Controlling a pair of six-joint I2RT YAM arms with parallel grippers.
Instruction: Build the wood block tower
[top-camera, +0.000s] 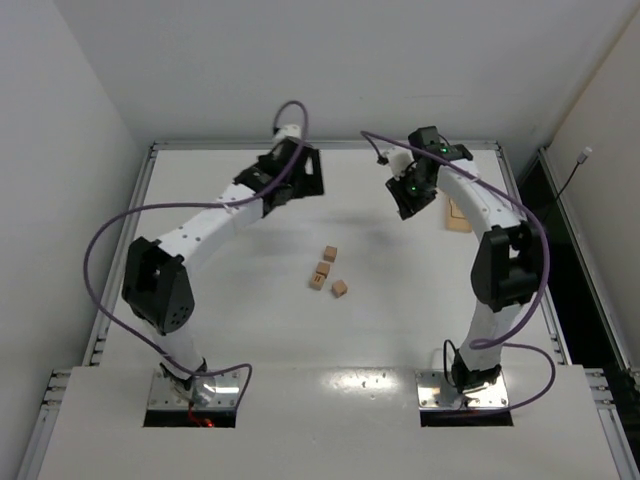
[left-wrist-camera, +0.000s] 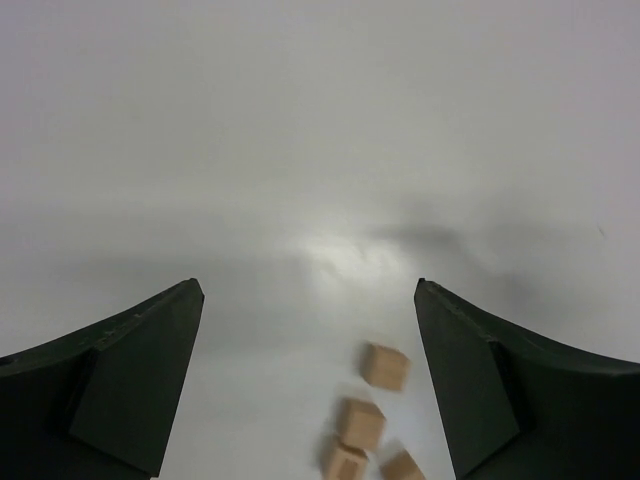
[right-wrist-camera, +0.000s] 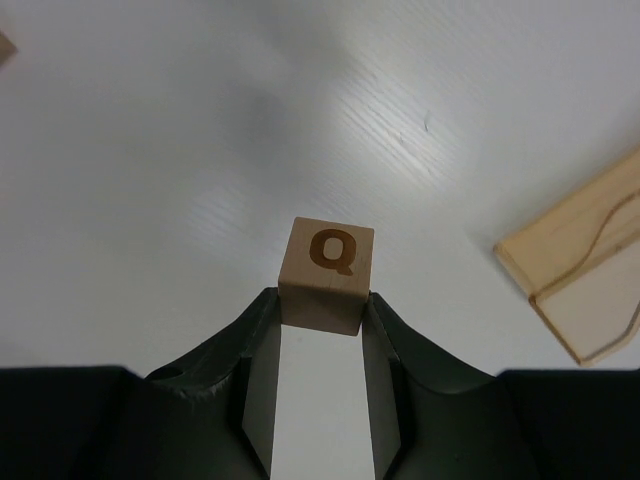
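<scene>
From above, the wood blocks (top-camera: 320, 275) lie loose near the middle of the table (top-camera: 250, 330), no clear tower yet, both arms raised toward the far edge. Left wrist: the left gripper (left-wrist-camera: 305, 300) stands spread wide, empty. Right wrist: the right gripper (right-wrist-camera: 320, 310) pinches a Q block (right-wrist-camera: 328, 265), a wooden slab (right-wrist-camera: 580, 270) nearby; I'd bring it level over one cube and lower squarely before letting go.

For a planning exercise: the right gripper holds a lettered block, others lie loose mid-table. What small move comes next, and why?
Probably carry the Q block, held in the right gripper, to the loose blocks: none looks stacked yet, and the left gripper is open and empty.
</scene>
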